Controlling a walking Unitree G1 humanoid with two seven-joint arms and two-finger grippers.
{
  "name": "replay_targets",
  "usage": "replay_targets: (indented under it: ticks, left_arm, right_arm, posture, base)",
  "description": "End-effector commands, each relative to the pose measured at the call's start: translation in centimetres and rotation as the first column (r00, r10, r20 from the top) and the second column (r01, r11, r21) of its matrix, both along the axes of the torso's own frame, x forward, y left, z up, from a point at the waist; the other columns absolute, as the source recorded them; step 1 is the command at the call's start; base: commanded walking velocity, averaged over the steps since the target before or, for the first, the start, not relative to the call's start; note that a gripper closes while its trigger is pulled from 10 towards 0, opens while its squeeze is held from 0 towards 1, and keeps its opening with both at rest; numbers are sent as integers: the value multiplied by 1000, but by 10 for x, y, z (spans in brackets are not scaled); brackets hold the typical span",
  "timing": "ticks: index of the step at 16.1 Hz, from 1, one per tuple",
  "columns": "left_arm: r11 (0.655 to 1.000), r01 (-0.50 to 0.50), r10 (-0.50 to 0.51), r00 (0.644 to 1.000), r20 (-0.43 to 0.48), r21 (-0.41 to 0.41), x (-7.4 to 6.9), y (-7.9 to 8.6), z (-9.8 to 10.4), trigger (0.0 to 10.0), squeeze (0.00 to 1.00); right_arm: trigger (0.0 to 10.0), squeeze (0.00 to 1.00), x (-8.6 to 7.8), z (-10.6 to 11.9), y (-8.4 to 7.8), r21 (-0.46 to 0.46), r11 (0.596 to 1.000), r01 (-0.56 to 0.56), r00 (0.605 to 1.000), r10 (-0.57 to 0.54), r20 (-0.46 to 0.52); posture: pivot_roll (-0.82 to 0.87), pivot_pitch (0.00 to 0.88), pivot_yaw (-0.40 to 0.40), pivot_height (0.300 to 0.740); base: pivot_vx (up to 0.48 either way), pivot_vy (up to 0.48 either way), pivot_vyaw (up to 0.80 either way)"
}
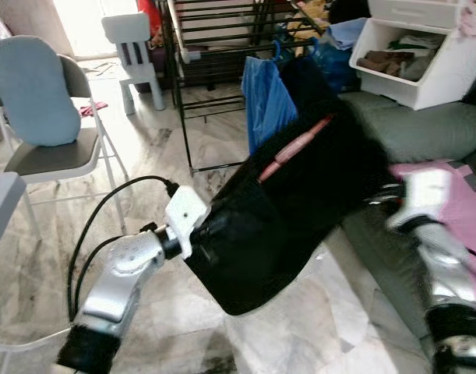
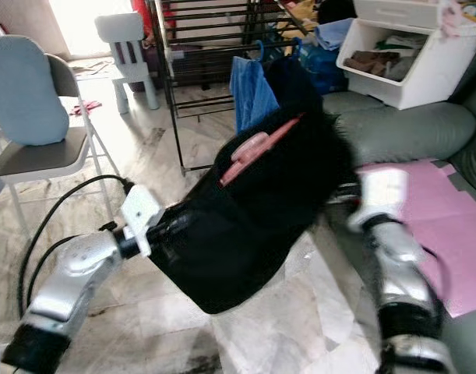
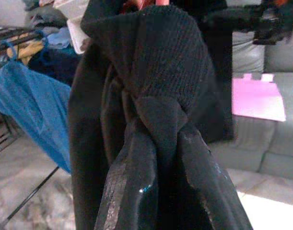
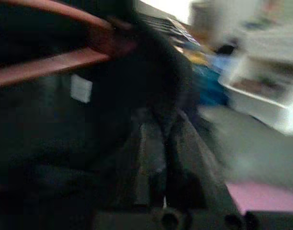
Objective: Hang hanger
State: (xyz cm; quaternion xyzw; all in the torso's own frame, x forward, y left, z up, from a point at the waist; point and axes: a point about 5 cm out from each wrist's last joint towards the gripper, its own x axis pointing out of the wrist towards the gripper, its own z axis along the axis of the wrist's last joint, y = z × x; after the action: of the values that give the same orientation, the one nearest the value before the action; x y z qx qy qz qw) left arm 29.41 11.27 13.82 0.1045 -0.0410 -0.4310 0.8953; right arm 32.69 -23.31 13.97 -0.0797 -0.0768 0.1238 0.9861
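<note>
Together two grippers, left [image 3: 156, 158] and right [image 4: 158, 158], clench one black garment [image 1: 276, 226] on one pink hanger [image 1: 294, 148], before a rack [image 1: 214, 47] with a blue garment [image 1: 265, 97]

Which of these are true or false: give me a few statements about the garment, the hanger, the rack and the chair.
1. Both grippers hold a black garment between them. True: the left gripper pinches its cloth and the right gripper is closed on the other side.
2. The hanger inside the garment is blue. False: it is pink.
3. The garment already hangs on the drying rack. False: it is held in the air in front of the rack.
4. A blue garment hangs on the rack. True.
5. The folding chair stands to the robot's right. False: it stands to its left.
</note>
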Motion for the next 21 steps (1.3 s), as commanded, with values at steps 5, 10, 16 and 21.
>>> replay_targets:
  ticks: [5,10,16,21]
  left_arm:
    - [984,-178,178,984,19,-5,27,-4,0,0,0]
    - [983,-184,184,983,14,-8,32,-9,-3,0,0]
    - [980,-185,185,983,0,78,31,-10,-21,0,0]
    - [973,-111,131,988,-87,203,22,-14,-51,0,0]
  right_arm:
    - [0,0,-51,-6,64,-6,849,-529,843,524,-119]
    - [0,0,-97,-24,57,69,722,-688,671,670,-318]
    - [0,0,-68,-30,-4,-111,954,-279,912,228,-341]
    - [0,0,-30,42,7,-143,976,-165,986,166,-5]
  posture:
    - [-124,0,-26,740]
    - [-142,0,-23,740]
    - [-151,0,-18,740]
    - [-155,0,-26,740]
  base:
    - [0,0,0]
    - [0,0,0]
    - [0,0,0]
    - [0,0,0]
